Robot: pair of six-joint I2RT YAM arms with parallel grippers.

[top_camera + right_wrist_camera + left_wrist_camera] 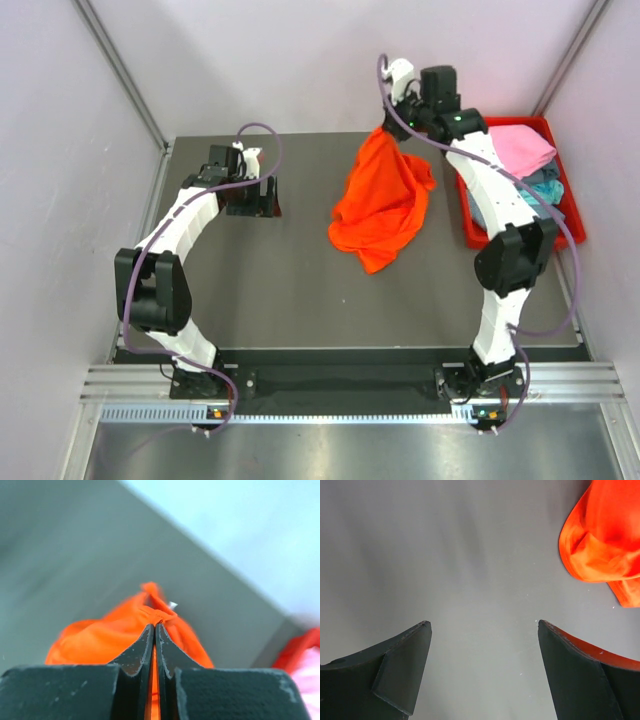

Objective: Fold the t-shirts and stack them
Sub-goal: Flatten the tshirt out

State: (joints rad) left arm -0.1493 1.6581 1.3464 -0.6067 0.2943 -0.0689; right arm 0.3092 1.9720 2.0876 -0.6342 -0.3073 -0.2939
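The right gripper (155, 627) is seen pressed together, and a fold of the orange t-shirt (385, 200) is pinched between its fingers, close to a small white tag (172, 605). The cloth is held up at this point and hangs below the gripper, while its lower part is spread on the table (270, 290). To the right of this gripper a red bin (468, 228) is placed, in which a pink t-shirt (522, 148) and a light teal one (547, 188) are kept. The left gripper (484, 625) is spread wide above the bare table, and nothing is touched by it. The orange cloth is seen ahead of it, to its right, apart from both fingers.
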